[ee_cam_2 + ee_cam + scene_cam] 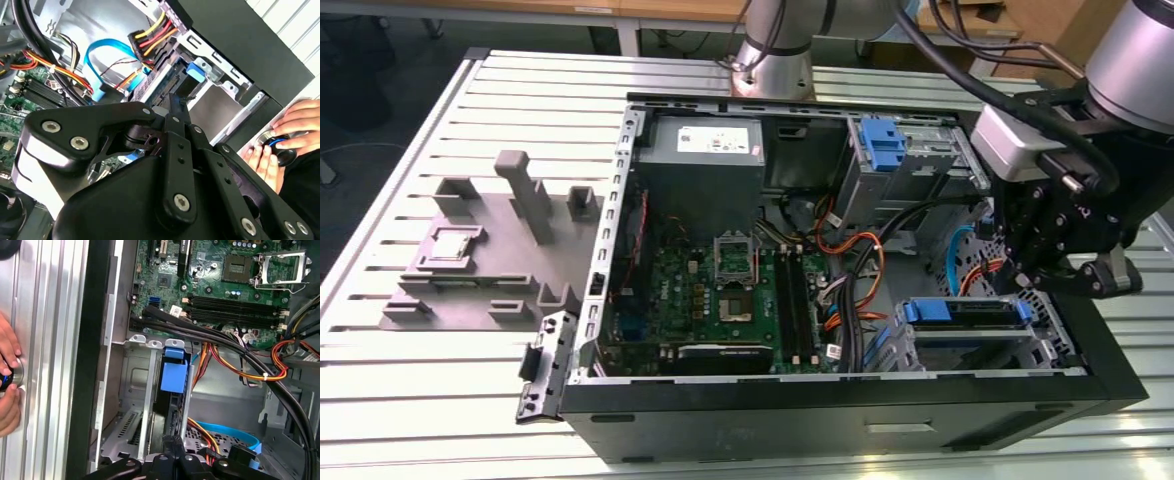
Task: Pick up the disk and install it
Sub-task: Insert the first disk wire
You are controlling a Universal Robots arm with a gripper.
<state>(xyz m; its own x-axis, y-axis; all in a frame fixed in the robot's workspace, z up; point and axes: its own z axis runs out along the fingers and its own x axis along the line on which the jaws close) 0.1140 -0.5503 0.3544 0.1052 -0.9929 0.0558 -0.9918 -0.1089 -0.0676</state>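
The disk (963, 312) lies flat in the lower drive cage at the exterior view's right of the open computer case (854, 395), its blue bracket facing the case interior. In both wrist views the blue bracket (175, 377) (197, 70) sits between the cage's metal rails. My gripper (1047, 285) hangs just right of the disk's end, over the case's wall. Its black fingers (175, 102) come together to a narrow tip with nothing between them, pointing at the disk's edge. The gripper (172, 442) is in line with the cage slot.
A grey power-supply box (704, 145) and an upright blue latch (883, 140) stand at the case's back. Motherboard (720, 290) and loose cables (854, 260) lie beside the cage. Grey fixtures (494, 250) stand on the slatted table. A hand (290, 135) rests on a round knob outside the case.
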